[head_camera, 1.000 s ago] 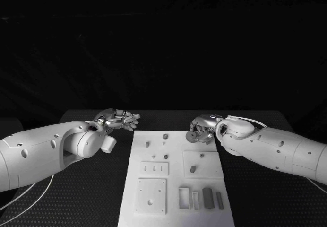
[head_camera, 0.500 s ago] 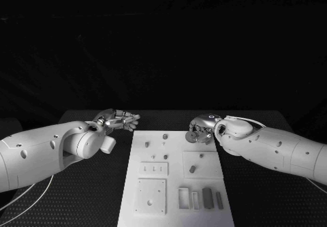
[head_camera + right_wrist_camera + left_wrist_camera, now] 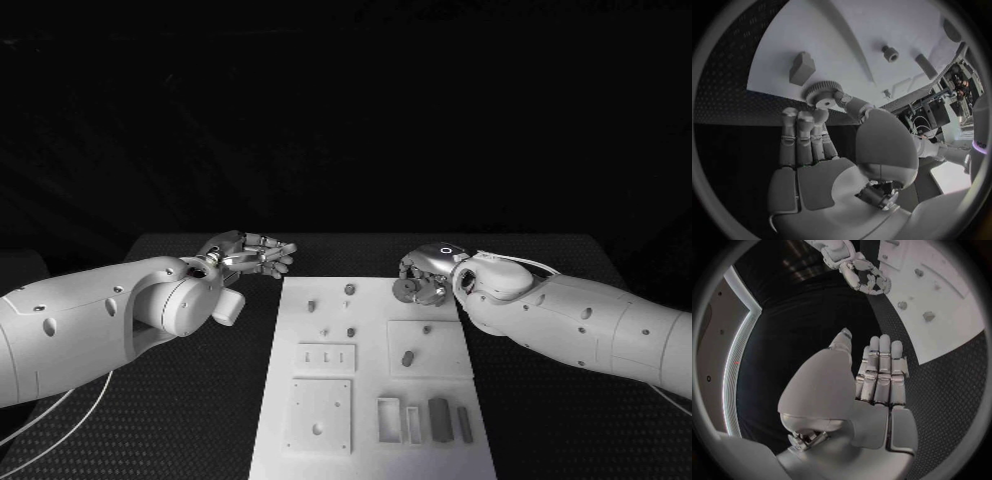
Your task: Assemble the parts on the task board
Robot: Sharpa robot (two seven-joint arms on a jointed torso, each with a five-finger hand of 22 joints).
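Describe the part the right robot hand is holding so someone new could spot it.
Start at the white task board in the middle of the black table and go to its far right corner, where the right robot hand hangs. The gear is pinched in its fingers just above the board's edge. It is a round toothed wheel with a centre hole, unlike the small pegs and blocks on the board.

Head cam looks down from above at the black table (image 3: 188, 400), task board (image 3: 372, 400) centred — both arms enter from the sides; wrist cams sit close behind their own hands, fisheye. Left wrist and right wrist views share the board's far end w/ the head view.
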